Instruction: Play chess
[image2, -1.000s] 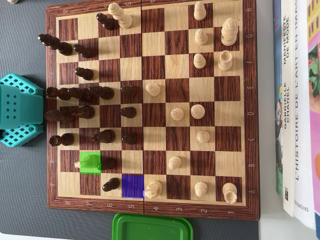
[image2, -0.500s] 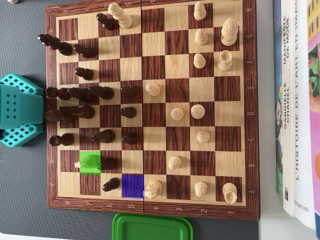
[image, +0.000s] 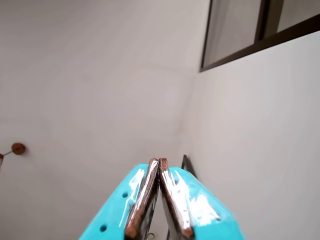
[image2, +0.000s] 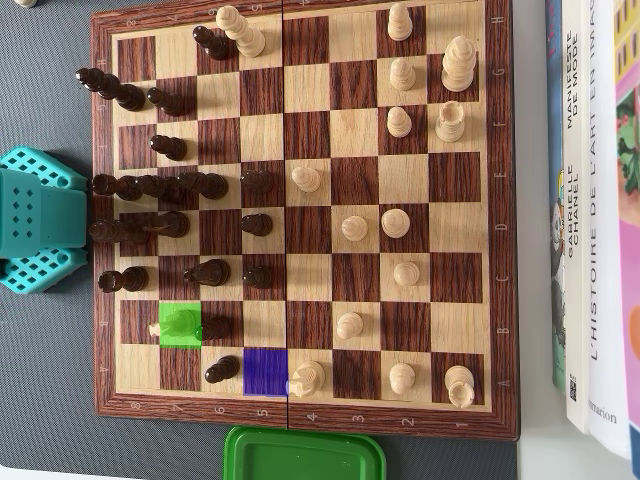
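A wooden chessboard (image2: 300, 408) fills the overhead view. Dark pieces (image2: 190, 185) crowd its left side and light pieces (image2: 400, 220) stand on the right. One square is marked green (image2: 185, 322), with a small light piece (image2: 155, 328) at its left edge. A purple marked square (image2: 265, 371) lies near the bottom edge, beside a light knight (image2: 308, 377). The teal arm (image2: 35, 220) sits off the board's left side. In the wrist view my gripper (image: 158, 161) points up at a white wall, shut with its tips touching and nothing between them.
A green lidded box (image2: 305, 455) lies just below the board. Books (image2: 600, 200) are stacked along the right edge. The board rests on a grey mat (image2: 50, 400). A dark window frame (image: 250, 45) shows at the upper right of the wrist view.
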